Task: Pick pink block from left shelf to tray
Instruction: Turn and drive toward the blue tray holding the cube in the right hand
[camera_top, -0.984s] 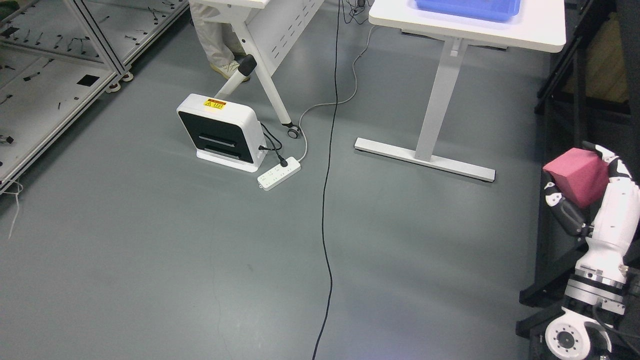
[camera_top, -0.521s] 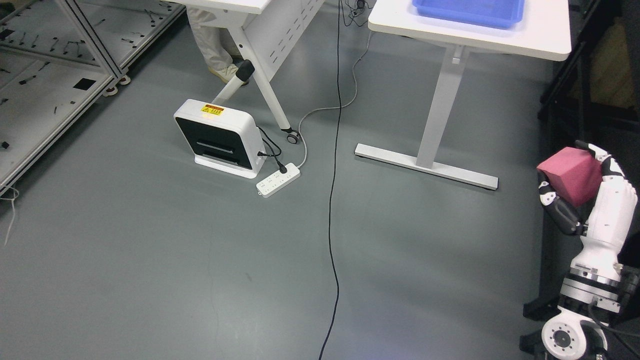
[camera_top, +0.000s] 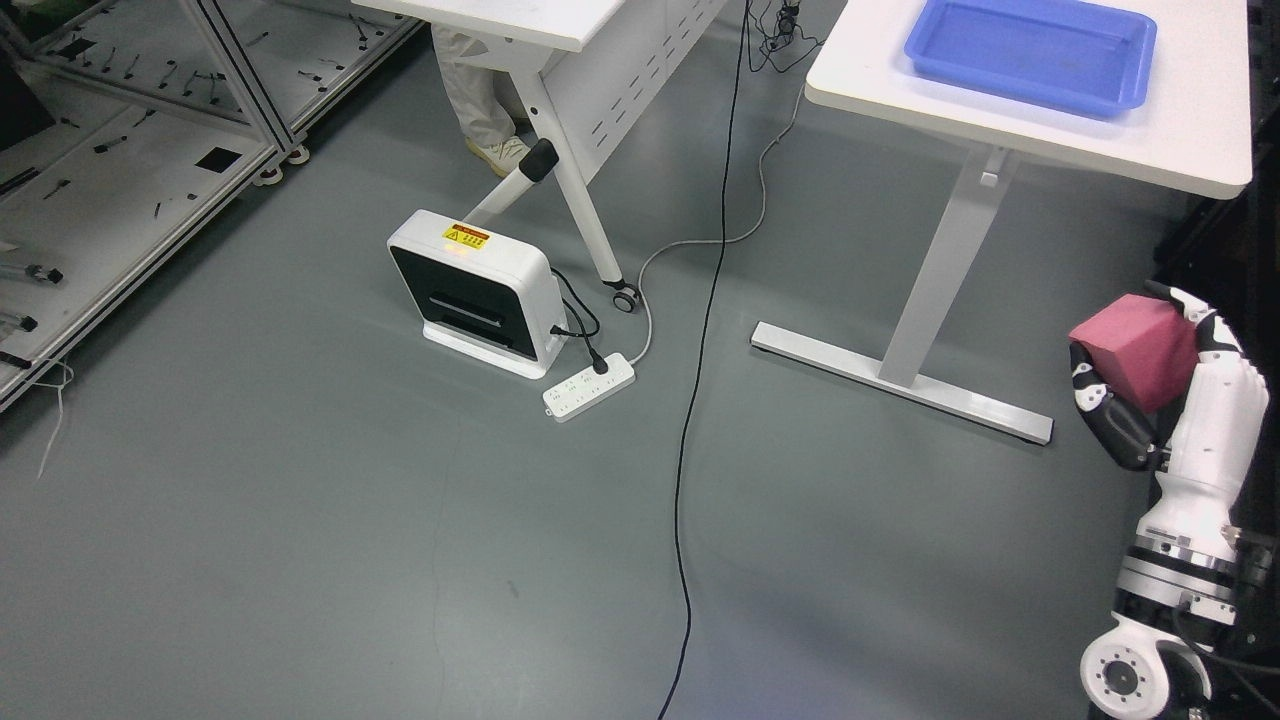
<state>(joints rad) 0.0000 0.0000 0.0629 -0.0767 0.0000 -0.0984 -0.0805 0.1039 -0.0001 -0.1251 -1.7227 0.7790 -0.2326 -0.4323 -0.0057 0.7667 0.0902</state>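
My right hand (camera_top: 1150, 370) rises from the lower right and is shut on the pink block (camera_top: 1135, 348), holding it in the air over the floor at the right edge. The blue tray (camera_top: 1032, 50) sits on the white table (camera_top: 1180, 130) at the top right, well above and behind the hand in the picture. The left shelf (camera_top: 120, 200), a metal frame with white boards and small dark parts, shows at the upper left. My left arm is out of view.
A white box device (camera_top: 475, 290) stands on the grey floor beside a power strip (camera_top: 590, 385). A black cable (camera_top: 700, 380) runs down the middle of the floor. The table's foot (camera_top: 900, 380) lies left of my hand. A person's legs (camera_top: 480, 90) show behind a folding table (camera_top: 560, 100). Dark racks stand at the right edge.
The whole picture has shifted down and to the right, so the camera has moved; the tray and table now show more fully. My right hand still holds the pink block the same way.
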